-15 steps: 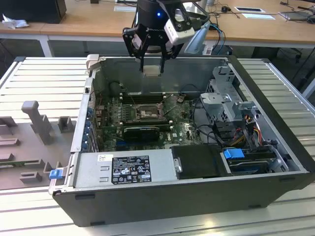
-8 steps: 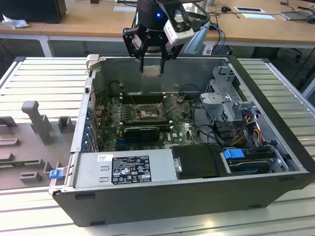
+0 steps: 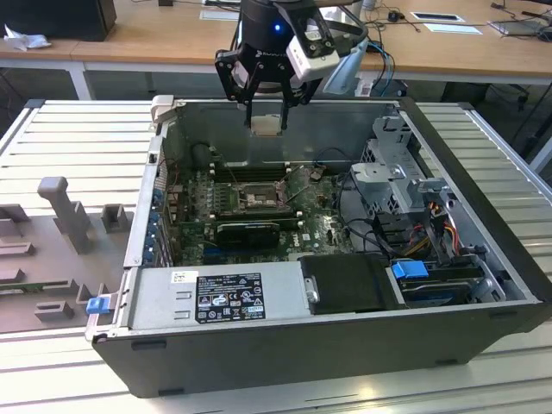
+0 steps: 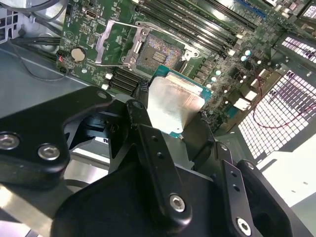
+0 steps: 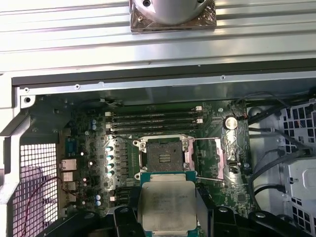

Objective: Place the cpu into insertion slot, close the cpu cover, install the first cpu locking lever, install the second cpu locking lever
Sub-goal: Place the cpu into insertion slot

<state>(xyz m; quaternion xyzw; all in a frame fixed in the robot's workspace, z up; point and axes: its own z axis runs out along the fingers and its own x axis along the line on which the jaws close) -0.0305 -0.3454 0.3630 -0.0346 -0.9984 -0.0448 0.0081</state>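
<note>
You have the gripper (image 3: 267, 118) clamped on the cpu (image 3: 266, 127), one finger on each of two opposite edges, the dull silver top facing the wrist cameras; in the exterior view it hangs above the open computer case (image 3: 285, 349), well apart from the green motherboard (image 3: 321, 229) below. In the first wrist view the insertion slot (image 5: 165, 154) lies uncovered with its dark centre exposed; the cpu cover (image 5: 220, 159) is swung open just beside it, on the side of the round coin cell (image 5: 229, 122).
</note>
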